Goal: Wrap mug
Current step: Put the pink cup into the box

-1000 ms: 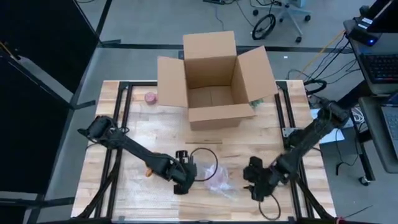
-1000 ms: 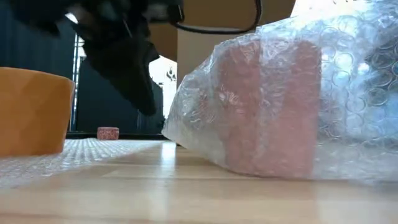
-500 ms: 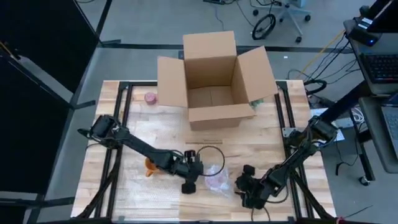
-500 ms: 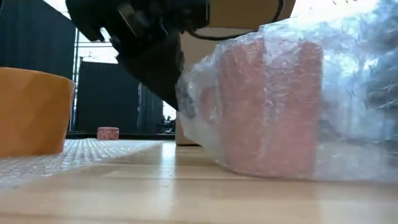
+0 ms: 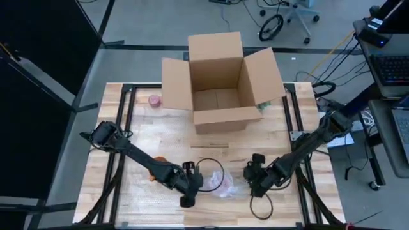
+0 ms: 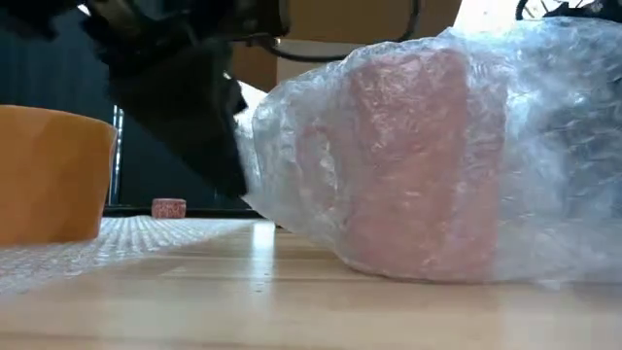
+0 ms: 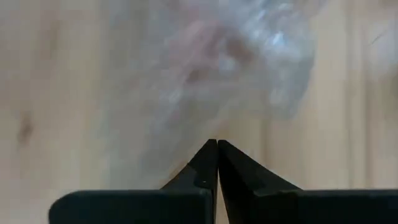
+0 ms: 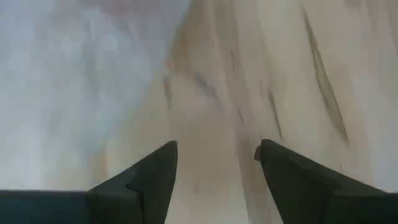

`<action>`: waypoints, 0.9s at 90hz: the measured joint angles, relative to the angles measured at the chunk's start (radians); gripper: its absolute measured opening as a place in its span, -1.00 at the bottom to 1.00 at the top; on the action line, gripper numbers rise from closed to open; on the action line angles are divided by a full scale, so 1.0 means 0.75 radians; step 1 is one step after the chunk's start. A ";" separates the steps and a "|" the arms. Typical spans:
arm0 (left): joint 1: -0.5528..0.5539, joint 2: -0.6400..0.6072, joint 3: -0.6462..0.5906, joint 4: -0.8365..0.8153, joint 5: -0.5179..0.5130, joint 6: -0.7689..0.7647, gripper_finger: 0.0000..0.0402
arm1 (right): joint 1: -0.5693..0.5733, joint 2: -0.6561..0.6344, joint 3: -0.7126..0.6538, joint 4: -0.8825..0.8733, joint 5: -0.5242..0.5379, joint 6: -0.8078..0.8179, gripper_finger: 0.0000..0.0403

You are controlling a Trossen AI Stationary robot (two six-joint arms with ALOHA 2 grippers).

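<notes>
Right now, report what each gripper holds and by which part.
Left gripper is shut beside the bubble wrap; whether it pinches any cannot be told. Right gripper is open, holding nothing.

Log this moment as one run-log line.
left gripper: shut, beside wrapped mug | right gripper: open, over table | box: open

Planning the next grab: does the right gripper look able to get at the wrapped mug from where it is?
Probably yes. The right gripper is open beside the wrapped mug, with bare table between them; the left gripper is on the far side.
</notes>
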 joint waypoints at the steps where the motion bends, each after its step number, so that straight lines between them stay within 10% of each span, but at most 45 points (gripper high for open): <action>1: -0.002 -0.006 0.004 -0.014 -0.007 -0.003 -1.00 | 0.008 -0.012 0.000 -0.010 -0.009 0.016 0.07; 46: -0.079 -0.083 0.012 -0.103 -0.049 -0.101 -1.00 | 0.335 -0.047 0.001 0.017 0.176 0.514 0.07; 81: -0.071 -0.082 0.012 0.023 -0.050 -0.088 -1.00 | 0.338 -0.045 0.001 0.131 0.177 0.458 0.07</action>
